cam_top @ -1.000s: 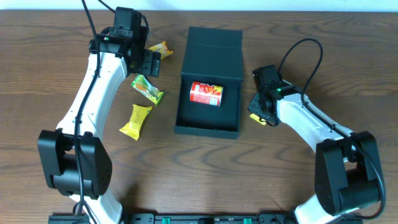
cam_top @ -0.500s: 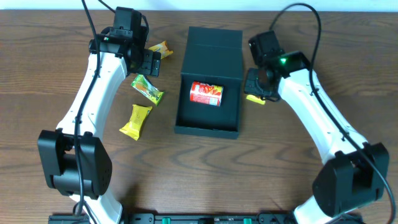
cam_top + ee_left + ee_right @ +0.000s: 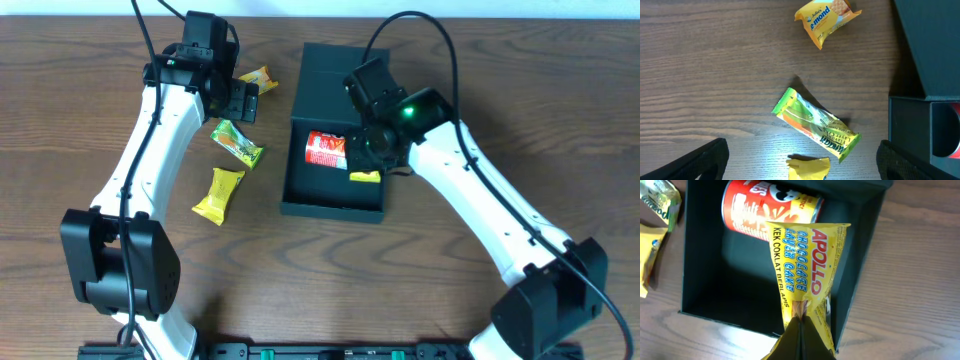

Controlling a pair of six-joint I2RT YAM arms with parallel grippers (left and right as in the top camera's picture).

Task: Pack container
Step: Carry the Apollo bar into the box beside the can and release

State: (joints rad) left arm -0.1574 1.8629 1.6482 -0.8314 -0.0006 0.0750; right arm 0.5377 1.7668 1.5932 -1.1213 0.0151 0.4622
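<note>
One view, right wrist, reads "Apollo" on the packet [image 3: 805, 270] the right hand [image 3: 367, 162] pinches above the container [image 3: 715, 280].

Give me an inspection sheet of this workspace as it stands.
Surface: wooden table, bare grain showing.
Job's things: container open, lid flap back; red can lying on its side inside; Apollo cake packet held over the container.
Clutter: biscuit packet, green packet and yellow packet on the table, on the left arm's side of the container.
Grippers: left gripper open, holding nothing; right gripper shut on the Apollo cake packet.
Cables: black cable arching over the right arm.
Surroundings: nothing seen.
</note>
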